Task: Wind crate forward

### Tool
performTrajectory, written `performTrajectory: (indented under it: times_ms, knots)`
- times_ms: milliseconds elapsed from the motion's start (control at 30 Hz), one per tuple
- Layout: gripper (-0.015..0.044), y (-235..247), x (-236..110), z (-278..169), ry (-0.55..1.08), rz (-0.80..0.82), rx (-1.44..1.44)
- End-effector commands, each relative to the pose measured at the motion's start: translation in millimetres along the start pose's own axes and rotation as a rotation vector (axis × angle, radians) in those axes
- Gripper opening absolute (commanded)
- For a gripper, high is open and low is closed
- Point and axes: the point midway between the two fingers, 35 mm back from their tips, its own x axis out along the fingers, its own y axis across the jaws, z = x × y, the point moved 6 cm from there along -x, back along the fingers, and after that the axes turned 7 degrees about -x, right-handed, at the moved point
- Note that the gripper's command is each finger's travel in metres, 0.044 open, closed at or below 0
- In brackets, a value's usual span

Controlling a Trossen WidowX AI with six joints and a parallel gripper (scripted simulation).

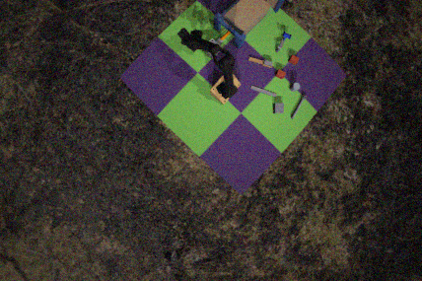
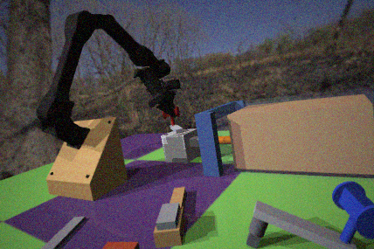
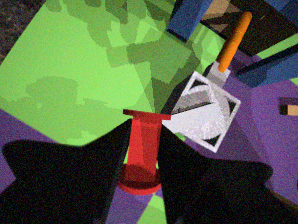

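Note:
My gripper [image 3: 144,124] [image 2: 169,115] is shut on the red upright grip of the winch handle [image 3: 145,137] [image 2: 170,112]. It hangs just over the grey-white winch [image 3: 206,114] [image 2: 176,147] [image 1: 215,41]. The handle's grey crank arm [image 3: 192,103] reaches across the winch's round top; I cannot tell whether the key sits in the hole. An orange strap [image 3: 233,41] [image 2: 224,140] [image 1: 225,35] runs from the winch past the blue steel frame [image 2: 209,144] [image 3: 189,15] [image 1: 240,38] to the tan crate [image 2: 301,134] [image 1: 247,11], which sits flat behind the frame.
The arm stands on a tan wooden pedestal [image 2: 87,164] [image 1: 219,93]. Loose tools lie on the checkered bench: a tan block with a grey part [image 2: 171,217], a grey bar [image 2: 297,225], a blue mallet-like piece [image 2: 355,205], another grey bar [image 2: 65,231] and a red block [image 2: 120,245].

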Motion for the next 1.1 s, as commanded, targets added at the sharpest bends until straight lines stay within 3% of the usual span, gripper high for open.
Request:
performTrajectory:
  times_ms: [0,1067]
  knots:
    - [0.0000,-4,-4,-13,0.018,-0.003,-0.020]
    - [0.0000,-37,-19,-49,0.022,-0.005,-0.024]
